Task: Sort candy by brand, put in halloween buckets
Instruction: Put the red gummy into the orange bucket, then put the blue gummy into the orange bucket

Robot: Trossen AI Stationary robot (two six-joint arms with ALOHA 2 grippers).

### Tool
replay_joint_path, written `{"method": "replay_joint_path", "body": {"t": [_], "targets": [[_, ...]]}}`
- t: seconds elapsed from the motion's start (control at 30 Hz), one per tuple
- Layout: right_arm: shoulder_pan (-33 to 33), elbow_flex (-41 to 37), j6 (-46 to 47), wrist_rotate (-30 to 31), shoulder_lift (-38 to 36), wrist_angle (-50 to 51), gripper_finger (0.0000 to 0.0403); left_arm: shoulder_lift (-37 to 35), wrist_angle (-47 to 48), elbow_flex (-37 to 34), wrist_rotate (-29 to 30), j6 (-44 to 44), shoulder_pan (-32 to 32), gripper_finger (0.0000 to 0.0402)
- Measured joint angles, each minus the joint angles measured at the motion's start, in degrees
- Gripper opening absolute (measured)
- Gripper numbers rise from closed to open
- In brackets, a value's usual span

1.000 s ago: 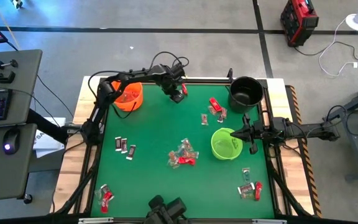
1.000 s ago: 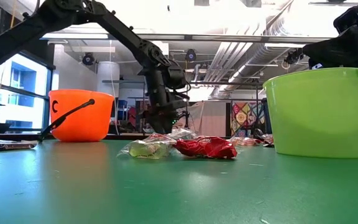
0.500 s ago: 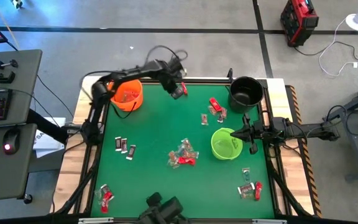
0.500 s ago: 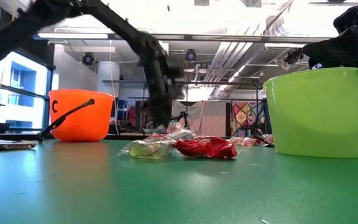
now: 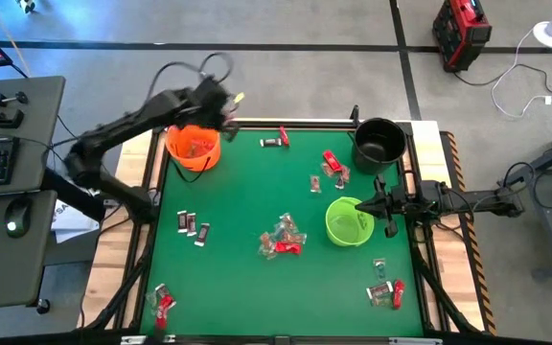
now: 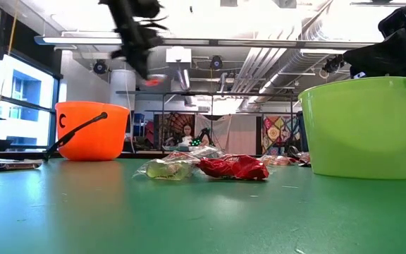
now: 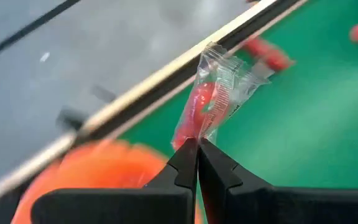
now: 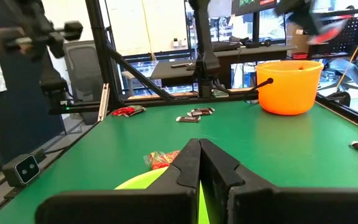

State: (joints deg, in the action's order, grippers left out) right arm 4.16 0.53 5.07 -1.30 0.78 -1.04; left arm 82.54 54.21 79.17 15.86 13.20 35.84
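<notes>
Candy in a clear wrapper with a red sweet [image 7: 213,93] is hanging pinched between the closed fingers of the left gripper [image 7: 196,148], its long axis running straight out past the fingertips. The gripper is hovering just beside the orange bucket [image 5: 194,148], at its far rim, so the drop point is lying almost directly beneath. The right gripper [image 8: 199,149] is waiting shut and empty over the lime green bucket [image 5: 348,221], well apart from the orange one.
</notes>
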Motion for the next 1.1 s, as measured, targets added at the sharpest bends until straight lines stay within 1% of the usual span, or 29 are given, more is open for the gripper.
{"method": "replay_joint_path", "body": {"t": [0.13, 0.2, 0.27, 0.37, 0.47, 0.6, 0.73, 0.8, 0.83, 0.87, 0.93, 1.0, 1.03, 1.1], "targets": [[0.0, -0.01, 0.0, 0.0, 0.0, 0.02, 0.0, -10.51, 0.22, -14.79, 1.14, 7.77, 2.08, 0.0], [0.01, -0.01, -0.01, 0.0, 0.0, 0.01, 0.0, -14.55, -0.34, -19.55, 2.02, 10.72, 3.23, 0.0], [0.01, -0.01, -0.01, 0.0, 0.0, 0.0, 0.0, -17.16, -1.62, -22.52, 2.77, 12.66, 4.56, 0.0], [0.0, 0.0, -0.01, 0.0, 0.01, 0.02, 0.0, -18.27, -1.61, -24.25, 1.89, 13.08, 6.15, 0.0004], [0.01, 0.01, -0.01, 0.0, 0.0, 0.02, 0.0, -18.38, -2.15, -24.17, 1.06, 12.13, 7.07, 0.0021], [0.0, 0.01, -0.01, 0.0, 0.0, 0.02, 0.0, -18.36, -2.08, -24.17, 0.65, 11.37, 7.71, 0.0059], [0.0, 0.0, -0.01, 0.0, 0.0, 0.02, 0.0, -18.33, -2.07, -24.09, -1.78, 9.91, 8.19, 0.0102], [0.01, 0.01, -0.01, 0.0, 0.02, 0.0, 0.0, -18.39, -3.66, -23.42, -4.68, 10.34, 8.17, 0.0121], [0.01, 0.0, 0.0, 0.0, 0.0, 0.02, 0.0, -18.67, -6.19, -23.09, -7.75, 10.66, 7.98, 0.0129], [0.0, 0.01, 0.0, 0.0, 0.0, 0.02, 0.0, -18.98, -9.58, -22.81, -11.53, 10.93, 7.51, 0.0137], [-0.01, 0.01, -0.01, 0.0, 0.02, 0.02, 0.0, -19.4, -19.39, -22.75, -21.55, 13.85, 5.38, 0.0149], [0.0, 0.0, 0.01, 0.0, 0.0, 0.02, 0.0, -19.09, -30.38, -22.74, -30.24, 17.28, 1.36, 0.0156], [0.0, -0.01, 0.0, 0.0, 0.0, 0.01, 0.0, -18.7, -35.23, -22.69, -32.36, 18.39, -1.45, 0.0158], [0.0, -0.01, 0.0, 0.0, 0.01, 0.02, 0.0, -17.16, -41.14, -22.51, -32.93, 18.83, -7.62, 0.016]]}}
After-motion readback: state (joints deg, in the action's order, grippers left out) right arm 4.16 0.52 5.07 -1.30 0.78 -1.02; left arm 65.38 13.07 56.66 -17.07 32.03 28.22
